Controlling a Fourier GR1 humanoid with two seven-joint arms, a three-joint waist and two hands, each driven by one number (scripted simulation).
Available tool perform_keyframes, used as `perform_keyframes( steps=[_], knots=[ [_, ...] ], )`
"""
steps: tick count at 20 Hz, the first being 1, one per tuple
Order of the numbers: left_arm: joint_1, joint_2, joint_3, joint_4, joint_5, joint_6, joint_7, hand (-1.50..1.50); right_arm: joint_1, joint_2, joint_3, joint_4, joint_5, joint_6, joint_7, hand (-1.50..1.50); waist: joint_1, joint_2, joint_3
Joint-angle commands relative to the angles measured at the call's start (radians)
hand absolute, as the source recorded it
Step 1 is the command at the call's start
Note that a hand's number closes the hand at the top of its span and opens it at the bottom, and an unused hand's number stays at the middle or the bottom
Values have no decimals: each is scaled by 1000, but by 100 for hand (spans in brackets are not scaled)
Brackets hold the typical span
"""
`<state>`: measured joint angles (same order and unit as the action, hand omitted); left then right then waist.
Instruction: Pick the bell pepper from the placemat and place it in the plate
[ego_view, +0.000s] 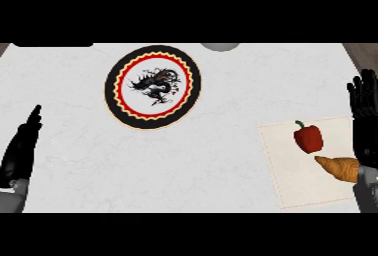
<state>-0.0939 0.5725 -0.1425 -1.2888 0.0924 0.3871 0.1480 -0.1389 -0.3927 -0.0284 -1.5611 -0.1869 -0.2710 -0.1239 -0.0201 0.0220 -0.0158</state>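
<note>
A red bell pepper (308, 138) with a green stem lies on a cream placemat (295, 175) at the right of the counter. A round plate (153, 87) with a black rim, a red ring and a dark dragon figure sits at the upper middle, well left of the pepper. My right hand (363, 100) stands at the right edge, fingers straight and pointing up, just right of the placemat and apart from the pepper. My left hand (22, 145) rests at the left edge, fingers straight, holding nothing.
A golden croissant (339, 167) lies on the placemat just below and right of the pepper, against my right forearm. A grey rounded object (220, 46) shows at the counter's far edge. White marbled counter spreads between plate and placemat.
</note>
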Motion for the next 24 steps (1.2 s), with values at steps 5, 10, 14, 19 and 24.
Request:
perform_keyframes(
  steps=[5,10,14,19,24],
  knots=[
    [-207,-65,-49,-194,54,-131,-117,0,-154,23,310,-13,21,292,18,150,87,-20,15],
    [-230,-117,-62,-229,122,-187,-130,0,-143,-151,461,124,524,126,100,150,71,-13,11],
    [-204,-69,-10,-289,170,-233,-84,0,-48,121,370,234,358,-37,-93,-150,41,-21,18],
    [-125,-44,47,-316,180,-279,-121,0,26,115,301,180,277,2,-298,-150,26,-24,16],
    [-206,-76,61,-294,166,-276,-47,0,-71,-35,245,-4,362,56,-56,-150,17,-24,15]
  ],
)
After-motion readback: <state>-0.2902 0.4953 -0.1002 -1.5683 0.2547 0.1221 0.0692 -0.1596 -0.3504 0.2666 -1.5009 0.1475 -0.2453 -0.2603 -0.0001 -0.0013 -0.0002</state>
